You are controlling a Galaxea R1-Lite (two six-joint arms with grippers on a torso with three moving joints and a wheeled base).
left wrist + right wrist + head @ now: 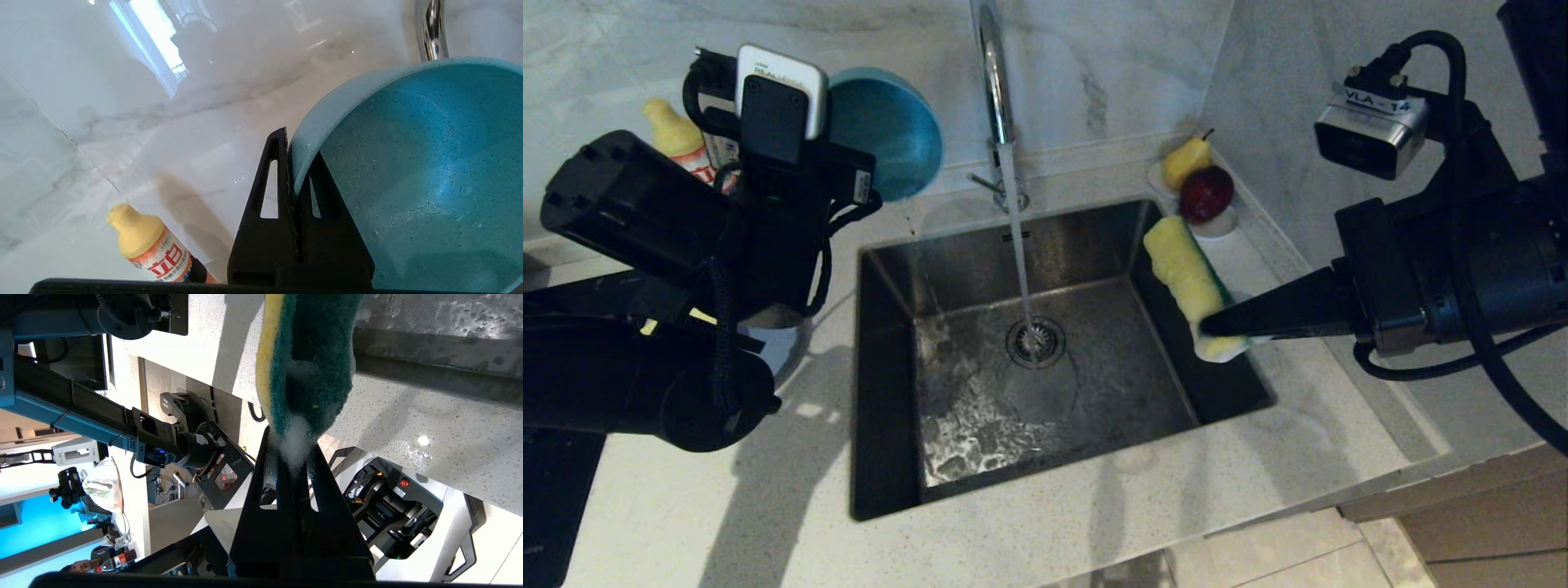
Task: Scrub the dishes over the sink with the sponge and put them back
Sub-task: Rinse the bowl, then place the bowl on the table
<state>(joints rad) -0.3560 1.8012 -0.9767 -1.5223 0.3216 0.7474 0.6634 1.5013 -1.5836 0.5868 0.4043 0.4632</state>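
Landmark: sink (907, 457), steel basin set into the pale speckled surface (768, 523). Tap (992, 73) at the back edge of the sink is running; the stream falls onto the round drain strainer (1036, 341) and the basin floor is wet. Left hand (295, 171): fingers closed on the rim of the teal-blue bowl (890, 135), one finger outside the wall and one inside. The bowl is held up off the surface, behind the sink's back-left corner, tipped so its hollow faces toward the tap; water beads show on its inner face in the left wrist view. Right hand (1217, 327): fingers pinched narrow on one end of the sponge (1188, 278), holding it over the right edge of the sink, clear of the basin floor. Yellow foam faces the head camera; the green scouring face shows in the right wrist view, with white suds at the pinch point. Yellow-capped bottle (149, 249) stands against the wall behind and left of the sink, past the bowl. White saucer (1221, 224) with a pear (1186, 159) and a dark red fruit (1205, 194) sits at the sink's back-right corner. Yellow bowl and grey-blue plate cannot be made out.
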